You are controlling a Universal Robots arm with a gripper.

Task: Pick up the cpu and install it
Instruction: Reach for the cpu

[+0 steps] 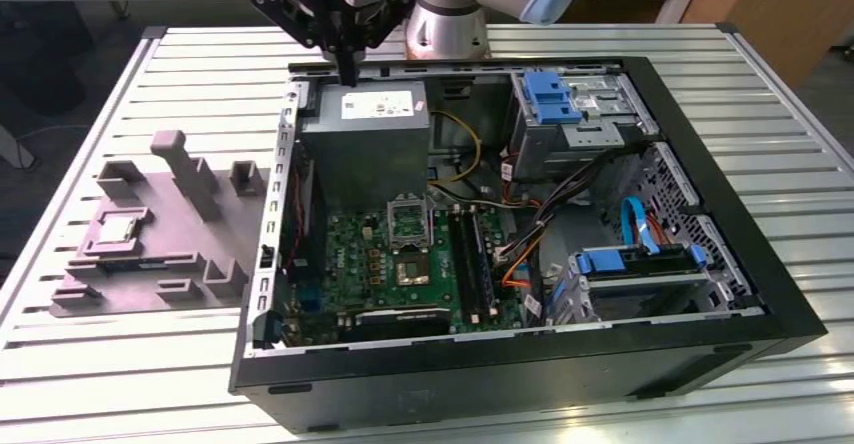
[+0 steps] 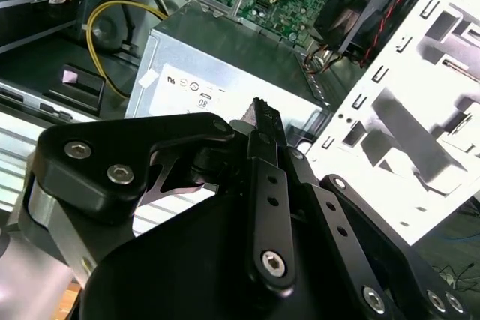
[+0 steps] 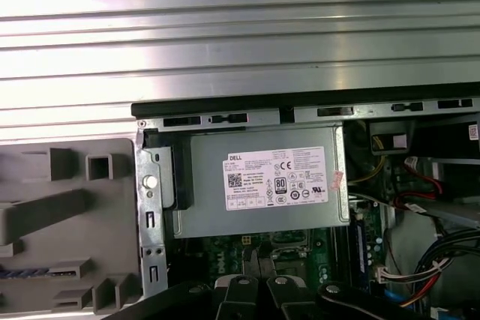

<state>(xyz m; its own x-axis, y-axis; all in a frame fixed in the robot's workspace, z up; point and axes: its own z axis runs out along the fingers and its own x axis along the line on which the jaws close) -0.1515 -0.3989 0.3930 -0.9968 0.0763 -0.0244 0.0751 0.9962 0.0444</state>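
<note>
the gripper (image 1: 348, 74) hung over the far end of the open computer case (image 1: 747, 299), its two fingers (image 2: 264, 129) pressed together with nothing between them, the tip close above the top edge of the grey power supply (image 1: 363, 134); whether it touched the box could not be told. in the first wrist view the power supply lay beneath the arm with its white label (image 3: 275, 177) facing up and the green motherboard (image 3: 225, 260) just beside it. the cpu (image 1: 118, 227) was well apart from the gripper, outside the case on the exterior view's left: a small pale square lying flat in a recess of the grey moulded holder (image 1: 174, 274), which sat on the slatted metal table (image 1: 120, 374) just beside the case wall. on the motherboard a hollow square metal frame (image 1: 407, 210) sat near the power supply. in the second wrist view a yellow cable (image 2: 105, 20) looped beside the power supply. a blue drive bracket (image 1: 550, 97) sat in the case toward the exterior view's right.
</note>
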